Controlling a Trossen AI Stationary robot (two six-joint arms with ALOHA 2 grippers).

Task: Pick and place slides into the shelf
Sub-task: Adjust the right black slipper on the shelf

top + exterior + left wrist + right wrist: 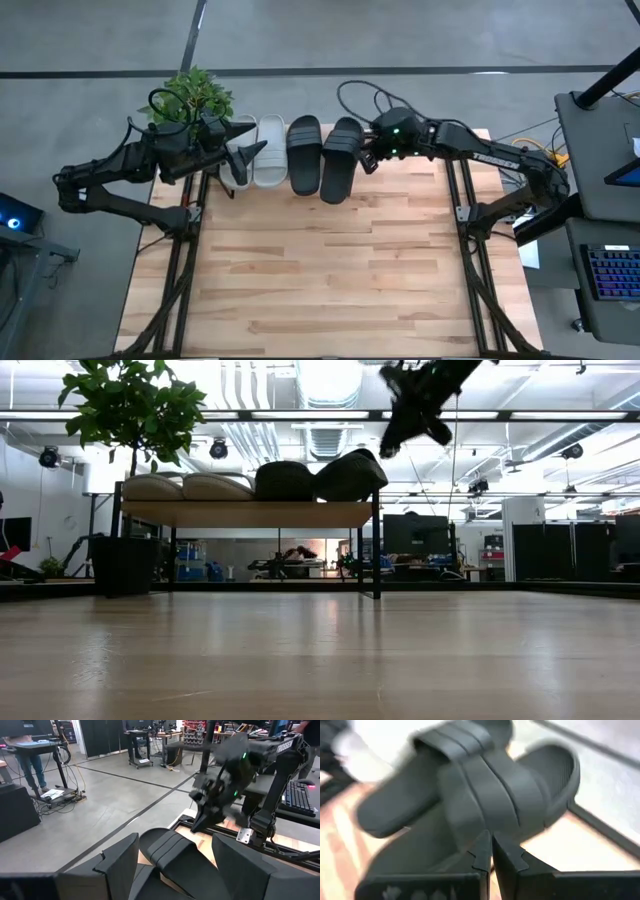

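Right jaws: the right gripper (368,158) is clenched, fingers pressed together with nothing between them; it hangs just beside the outer black slide, at that slide's 3 o'clock in the high view.
Left jaws: the left gripper (245,158) stands released, fingers spread wide and grasping nothing, over the light grey pair at the row's 9 o'clock end.
Slides: all four sit side by side on the shelf (250,513). Running from 9 o'clock to 3 o'clock in the high view: two light grey slides (258,150), then an inner black slide (305,153), then the outer black slide (341,158).
Fit: the outer black slide lies skewed, leaning toward its neighbour and overhanging the shelf edge on the 6 o'clock side; the low view shows it riding higher than the rest.
Shelf: stands at the 12 o'clock edge of the desk (330,270), with a potted plant (192,95) at its 9 o'clock end.
Handling, judged: the slides look light, with soft foam-like soles that flex; the smooth strap may slip under narrow fingers.
Hold point, judged: the wide strap across its middle, or the sole's side edge, gives the surest grip.
Status, judged: placement looks near complete; the skewed slide may want straightening.
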